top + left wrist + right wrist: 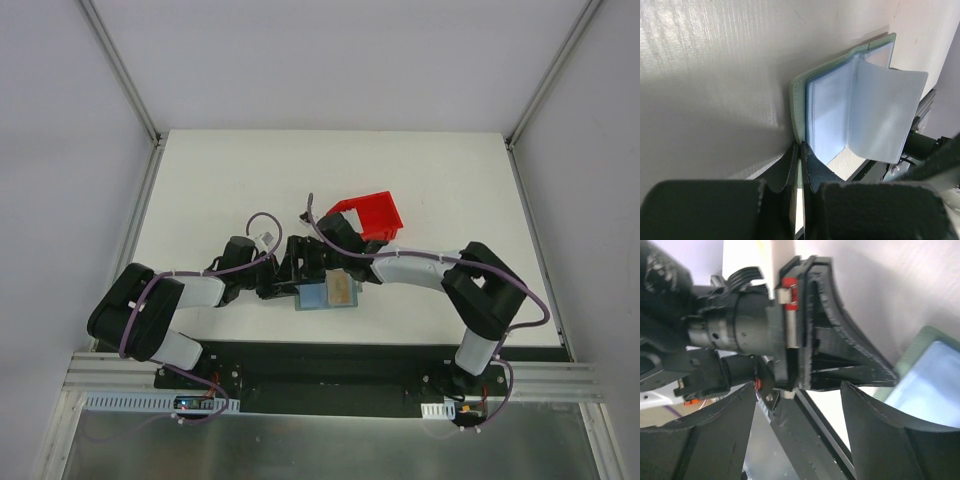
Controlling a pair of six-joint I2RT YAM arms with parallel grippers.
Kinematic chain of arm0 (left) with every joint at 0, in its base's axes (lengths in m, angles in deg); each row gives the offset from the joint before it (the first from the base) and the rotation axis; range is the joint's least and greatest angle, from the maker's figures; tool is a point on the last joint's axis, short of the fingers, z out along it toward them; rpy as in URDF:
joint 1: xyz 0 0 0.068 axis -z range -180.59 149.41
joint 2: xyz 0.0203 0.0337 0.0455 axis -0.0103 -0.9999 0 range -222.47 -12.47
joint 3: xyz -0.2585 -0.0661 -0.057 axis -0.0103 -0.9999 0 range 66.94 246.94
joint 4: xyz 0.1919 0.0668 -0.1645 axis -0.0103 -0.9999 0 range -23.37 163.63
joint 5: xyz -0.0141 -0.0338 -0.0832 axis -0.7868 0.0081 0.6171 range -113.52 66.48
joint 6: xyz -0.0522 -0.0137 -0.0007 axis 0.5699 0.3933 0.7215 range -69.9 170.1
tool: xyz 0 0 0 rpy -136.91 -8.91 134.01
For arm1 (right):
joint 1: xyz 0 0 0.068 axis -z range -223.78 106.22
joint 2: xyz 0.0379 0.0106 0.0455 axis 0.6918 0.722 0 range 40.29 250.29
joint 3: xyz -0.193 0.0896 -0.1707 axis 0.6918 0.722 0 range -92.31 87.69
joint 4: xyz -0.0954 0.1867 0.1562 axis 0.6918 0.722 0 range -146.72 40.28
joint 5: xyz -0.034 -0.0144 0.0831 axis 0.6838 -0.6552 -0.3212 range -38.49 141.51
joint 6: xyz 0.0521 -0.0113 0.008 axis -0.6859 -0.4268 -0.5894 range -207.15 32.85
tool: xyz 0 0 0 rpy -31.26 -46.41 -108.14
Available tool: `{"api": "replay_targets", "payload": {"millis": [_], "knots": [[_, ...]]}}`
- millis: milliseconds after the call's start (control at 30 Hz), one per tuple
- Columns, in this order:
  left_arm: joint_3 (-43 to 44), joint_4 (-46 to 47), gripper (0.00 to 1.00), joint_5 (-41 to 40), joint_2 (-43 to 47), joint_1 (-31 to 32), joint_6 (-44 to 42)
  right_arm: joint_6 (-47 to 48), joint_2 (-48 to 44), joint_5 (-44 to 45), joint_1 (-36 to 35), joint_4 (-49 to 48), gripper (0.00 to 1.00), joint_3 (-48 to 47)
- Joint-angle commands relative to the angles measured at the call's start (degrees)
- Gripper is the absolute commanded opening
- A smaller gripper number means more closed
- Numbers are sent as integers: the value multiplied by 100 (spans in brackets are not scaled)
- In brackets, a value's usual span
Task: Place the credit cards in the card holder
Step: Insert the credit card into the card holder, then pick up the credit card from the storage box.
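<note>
The card holder (315,298) lies open near the table's front edge, grey-green outside and pale blue inside. An orange-gold credit card (342,290) rests on its right half. In the left wrist view one clear sleeve (880,115) of the card holder (798,100) stands lifted. My left gripper (801,150) is shut on the holder's green edge. My right gripper (799,390) hovers open just above and behind the holder (932,377), facing the left gripper's fingers (860,365), with nothing between its jaws. A white card shows in the red bin.
A red plastic bin (375,216) stands just behind the two grippers, close to the right arm's wrist (345,237). White walls enclose the table on three sides. The black base rail (330,360) runs along the near edge.
</note>
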Motion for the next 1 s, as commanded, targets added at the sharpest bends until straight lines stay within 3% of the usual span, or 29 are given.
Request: {"api": "replay_targets", "payload": {"millis": [0, 67, 200, 433, 633, 967], "knots": [[-63, -569, 0, -460, -203, 33, -218, 29, -369, -485, -49, -426, 70, -90], [-45, -568, 0, -442, -238, 33, -218, 221, -702, -135, -58, -250, 70, 86], [-63, -569, 0, -434, -212, 33, -236, 758, -1642, 1527, 73, 831, 72, 594], [-45, -560, 0, -320, -107, 33, -341, 810, -2311, 1308, 1198, 1138, 71, 1221], [86, -639, 0, -354, -36, 33, -368, 1794, -1892, 1634, 2059, 2526, 69, -156], [368, -806, 0, -319, -107, 42, -473, 2823, 226, 1431, 2570, 3925, 76, -2592]]}}
